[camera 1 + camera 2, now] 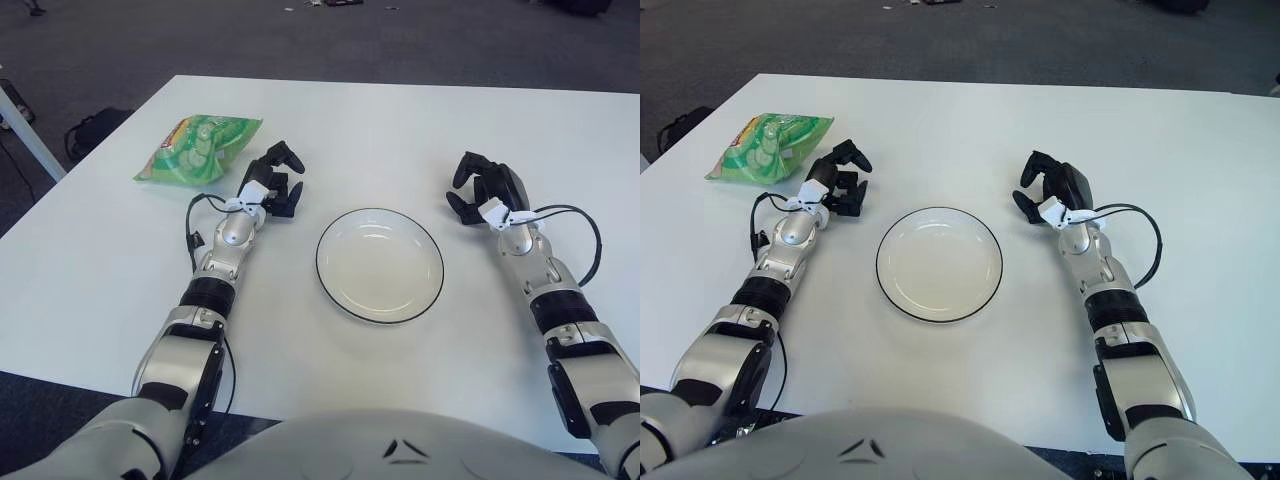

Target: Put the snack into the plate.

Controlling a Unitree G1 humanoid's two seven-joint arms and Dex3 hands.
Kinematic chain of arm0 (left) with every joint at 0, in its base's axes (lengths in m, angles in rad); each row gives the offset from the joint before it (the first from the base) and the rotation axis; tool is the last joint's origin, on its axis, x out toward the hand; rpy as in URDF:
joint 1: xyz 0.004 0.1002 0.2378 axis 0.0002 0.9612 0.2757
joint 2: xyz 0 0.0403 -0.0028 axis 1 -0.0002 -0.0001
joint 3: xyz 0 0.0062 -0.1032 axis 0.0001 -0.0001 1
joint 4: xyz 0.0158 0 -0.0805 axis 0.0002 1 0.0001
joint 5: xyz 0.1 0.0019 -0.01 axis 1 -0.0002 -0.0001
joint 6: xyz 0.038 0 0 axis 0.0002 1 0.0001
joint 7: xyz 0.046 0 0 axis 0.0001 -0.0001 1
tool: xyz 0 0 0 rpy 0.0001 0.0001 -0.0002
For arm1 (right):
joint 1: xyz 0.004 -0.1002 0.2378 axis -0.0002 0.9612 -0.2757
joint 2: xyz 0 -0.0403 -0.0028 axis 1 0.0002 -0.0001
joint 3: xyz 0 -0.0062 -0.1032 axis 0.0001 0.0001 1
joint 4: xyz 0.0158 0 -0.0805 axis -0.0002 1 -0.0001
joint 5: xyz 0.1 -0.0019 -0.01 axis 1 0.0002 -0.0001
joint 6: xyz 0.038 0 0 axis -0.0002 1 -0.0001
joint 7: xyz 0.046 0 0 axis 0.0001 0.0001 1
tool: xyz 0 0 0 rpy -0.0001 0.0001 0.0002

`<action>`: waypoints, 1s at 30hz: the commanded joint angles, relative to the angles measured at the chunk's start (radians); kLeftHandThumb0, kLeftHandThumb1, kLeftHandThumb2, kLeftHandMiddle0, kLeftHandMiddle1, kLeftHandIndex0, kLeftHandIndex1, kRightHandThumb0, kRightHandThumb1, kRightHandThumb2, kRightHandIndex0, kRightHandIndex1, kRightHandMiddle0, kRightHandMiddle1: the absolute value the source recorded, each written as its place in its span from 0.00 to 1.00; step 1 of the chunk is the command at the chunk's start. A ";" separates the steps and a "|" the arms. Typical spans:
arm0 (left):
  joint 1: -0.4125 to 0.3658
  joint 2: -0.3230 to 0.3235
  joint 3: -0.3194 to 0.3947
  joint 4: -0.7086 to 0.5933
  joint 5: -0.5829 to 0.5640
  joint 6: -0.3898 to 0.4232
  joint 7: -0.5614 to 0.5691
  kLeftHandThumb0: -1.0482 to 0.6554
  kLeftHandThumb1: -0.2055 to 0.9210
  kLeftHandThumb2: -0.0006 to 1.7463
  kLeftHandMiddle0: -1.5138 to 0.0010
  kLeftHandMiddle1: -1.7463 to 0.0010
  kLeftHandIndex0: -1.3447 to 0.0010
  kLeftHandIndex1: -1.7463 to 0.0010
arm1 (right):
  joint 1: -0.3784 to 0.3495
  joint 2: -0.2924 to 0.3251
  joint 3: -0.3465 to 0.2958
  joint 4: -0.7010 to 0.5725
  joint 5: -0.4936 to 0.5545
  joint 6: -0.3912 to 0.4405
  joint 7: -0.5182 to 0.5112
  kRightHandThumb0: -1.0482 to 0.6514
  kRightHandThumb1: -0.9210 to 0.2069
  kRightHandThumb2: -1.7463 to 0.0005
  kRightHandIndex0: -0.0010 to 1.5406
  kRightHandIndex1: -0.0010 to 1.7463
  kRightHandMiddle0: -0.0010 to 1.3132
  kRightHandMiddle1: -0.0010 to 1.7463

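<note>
A white table (420,110) fills most of the view, with dark grey carpet (200,35) beyond its far edge. The snack (197,149) is a bright green crinkled bag with lighter green pieces pictured on it and a yellow and red band at one end; it lies flat near the table's far left corner, tilted at an angle to the edges. Just beside its near right corner is the left hand (272,183), its dark fingers loosely curled and apart, gripping nothing and not touching the bag. Nearer the robot and at the table's middle sits the plate (380,297), round, white, shallow, with a thin dark rim, and nothing in it. To the right of the plate shows the right hand (483,190), its fingers likewise partly curled, apart and holding nothing, with a black cable (590,240) looping off the wrist.
</note>
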 commanded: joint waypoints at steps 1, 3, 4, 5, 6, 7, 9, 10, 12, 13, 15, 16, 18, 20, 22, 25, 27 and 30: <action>0.117 0.053 -0.033 0.005 0.114 -0.033 0.110 0.33 0.45 0.76 0.19 0.00 0.54 0.00 | 0.081 0.023 0.039 0.043 -0.034 0.074 0.032 0.30 0.64 0.16 0.81 1.00 0.55 1.00; 0.144 0.071 -0.026 -0.078 0.145 -0.037 0.140 0.33 0.45 0.76 0.19 0.00 0.54 0.00 | 0.083 0.022 0.043 0.038 -0.034 0.078 0.037 0.30 0.64 0.16 0.82 1.00 0.55 1.00; 0.157 0.081 -0.023 -0.115 0.154 -0.042 0.146 0.33 0.45 0.76 0.19 0.00 0.54 0.00 | 0.083 0.021 0.044 0.035 -0.033 0.079 0.041 0.30 0.65 0.16 0.82 1.00 0.55 1.00; 0.167 0.087 -0.022 -0.139 0.159 -0.045 0.150 0.33 0.45 0.76 0.19 0.00 0.54 0.00 | 0.083 0.021 0.046 0.033 -0.033 0.080 0.043 0.30 0.65 0.16 0.82 1.00 0.55 1.00; 0.184 0.097 -0.018 -0.176 0.158 -0.046 0.144 0.33 0.45 0.76 0.19 0.00 0.53 0.00 | 0.083 0.020 0.047 0.033 -0.033 0.080 0.045 0.30 0.65 0.16 0.82 1.00 0.55 1.00; 0.198 0.105 -0.016 -0.203 0.157 -0.046 0.140 0.33 0.45 0.76 0.18 0.00 0.53 0.00 | 0.083 0.019 0.048 0.031 -0.033 0.081 0.046 0.30 0.65 0.16 0.82 1.00 0.55 1.00; 0.233 0.119 -0.008 -0.274 0.156 -0.039 0.129 0.33 0.45 0.76 0.18 0.00 0.53 0.00 | 0.083 0.017 0.051 0.031 -0.032 0.081 0.050 0.30 0.65 0.16 0.83 1.00 0.55 1.00; 0.250 0.126 -0.003 -0.310 0.156 -0.035 0.124 0.33 0.45 0.76 0.17 0.00 0.54 0.00 | 0.083 0.017 0.052 0.030 -0.031 0.081 0.051 0.30 0.65 0.16 0.83 1.00 0.55 1.00; 0.295 0.145 0.012 -0.412 0.171 -0.017 0.114 0.33 0.45 0.76 0.16 0.00 0.54 0.00 | 0.082 0.013 0.055 0.034 -0.032 0.077 0.053 0.30 0.65 0.16 0.83 1.00 0.55 1.00; 0.316 0.154 0.020 -0.461 0.182 -0.006 0.110 0.33 0.45 0.76 0.16 0.00 0.54 0.00 | 0.081 0.012 0.057 0.036 -0.034 0.074 0.052 0.30 0.65 0.16 0.83 1.00 0.55 1.00; 0.351 0.168 0.042 -0.585 0.230 0.039 0.100 0.33 0.46 0.75 0.15 0.00 0.54 0.00 | 0.078 0.005 0.060 0.045 -0.036 0.063 0.052 0.30 0.65 0.16 0.83 1.00 0.55 1.00; 0.358 0.170 0.051 -0.629 0.253 0.062 0.099 0.34 0.47 0.75 0.14 0.00 0.55 0.00 | 0.076 0.003 0.061 0.049 -0.036 0.059 0.052 0.30 0.65 0.16 0.83 1.00 0.55 1.00; 0.366 0.171 0.064 -0.687 0.291 0.098 0.099 0.34 0.49 0.73 0.14 0.00 0.56 0.00 | 0.073 -0.003 0.063 0.057 -0.037 0.052 0.054 0.30 0.65 0.16 0.83 1.00 0.55 1.00; 0.366 0.171 0.077 -0.729 0.332 0.134 0.108 0.34 0.50 0.72 0.15 0.00 0.57 0.00 | 0.069 -0.009 0.066 0.068 -0.037 0.045 0.058 0.30 0.65 0.16 0.84 1.00 0.55 1.00; 0.363 0.172 0.089 -0.762 0.367 0.170 0.115 0.34 0.51 0.72 0.15 0.00 0.58 0.00 | 0.064 -0.016 0.069 0.081 -0.037 0.036 0.063 0.30 0.64 0.17 0.84 1.00 0.54 1.00; 0.354 0.182 0.110 -0.794 0.393 0.206 0.113 0.34 0.51 0.71 0.16 0.00 0.58 0.00 | 0.057 -0.022 0.071 0.097 -0.035 0.026 0.068 0.30 0.63 0.17 0.84 1.00 0.54 1.00; 0.355 0.196 0.132 -0.826 0.400 0.224 0.103 0.34 0.51 0.71 0.17 0.00 0.58 0.00 | 0.054 -0.025 0.072 0.103 -0.035 0.021 0.069 0.30 0.63 0.17 0.84 1.00 0.54 1.00; 0.363 0.211 0.152 -0.874 0.421 0.247 0.095 0.34 0.51 0.71 0.18 0.00 0.58 0.00 | 0.049 -0.029 0.073 0.116 -0.033 0.012 0.068 0.31 0.63 0.18 0.84 1.00 0.53 1.00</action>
